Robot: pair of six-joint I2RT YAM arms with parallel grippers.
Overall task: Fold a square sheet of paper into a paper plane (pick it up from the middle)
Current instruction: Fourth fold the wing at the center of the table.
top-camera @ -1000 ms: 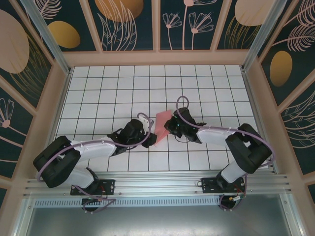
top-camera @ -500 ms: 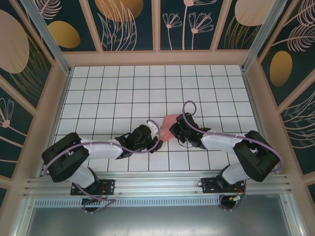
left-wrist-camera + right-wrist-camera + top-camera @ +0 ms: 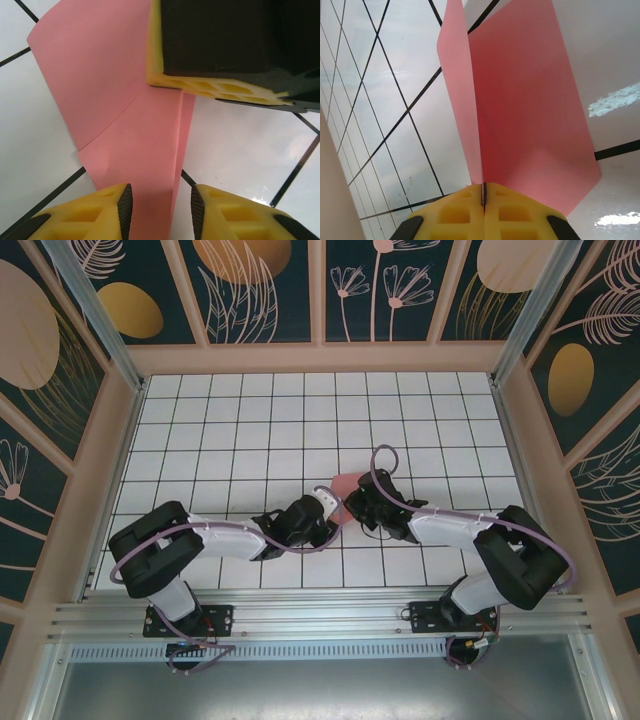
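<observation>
**Folded pink sheet clamped near mid-table**

The right gripper [image 3: 483, 200] is seen pressed together on one edge of the square sheet of paper [image 3: 530, 110]. The sheet is spread away from the fingers in two leaves joined along a crease. The left gripper [image 3: 161, 212] is held close beside the right gripper with its jaws apart. A folded edge of the sheet is seen in the gap between those jaws, and whether they touch it cannot be told. Beyond both grippers, the pink sheet is lifted over the white gridded table [image 3: 250, 420], near its middle.
</observation>
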